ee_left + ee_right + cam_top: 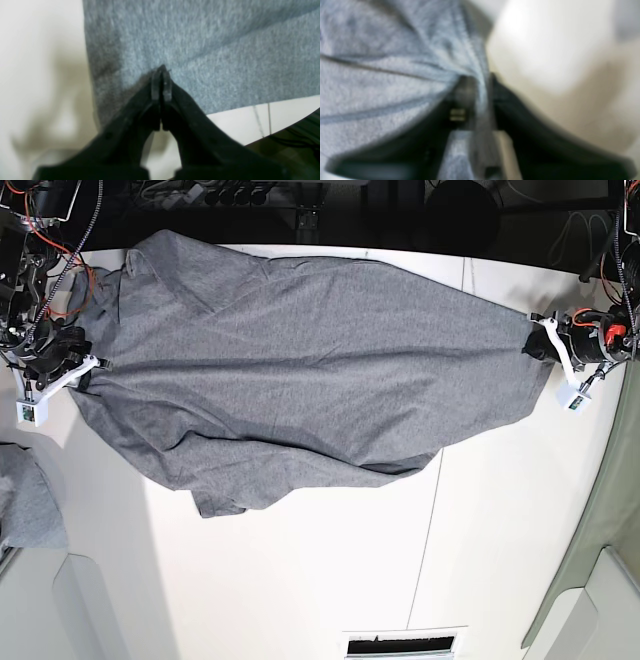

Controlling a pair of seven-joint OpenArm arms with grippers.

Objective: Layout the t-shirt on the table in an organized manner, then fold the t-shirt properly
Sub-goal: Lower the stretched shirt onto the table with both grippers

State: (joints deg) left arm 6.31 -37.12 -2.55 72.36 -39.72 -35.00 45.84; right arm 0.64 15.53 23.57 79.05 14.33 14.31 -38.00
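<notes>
The white surface (300,580) carries the grey t-shirt (300,370), spread wide across the frame's upper half.

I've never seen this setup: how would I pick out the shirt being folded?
Look at the white table. Stretched across its far half, between the two arms, lies the t-shirt, large and plain grey. The smaller grey cloth bunched at the table's edge is not it.

T-shirt (300,370): matt heather-grey knit cloth, fuzzy up close. Table (300,580): smooth white, slight sheen. Left gripper (161,75) matt black plastic.
</notes>
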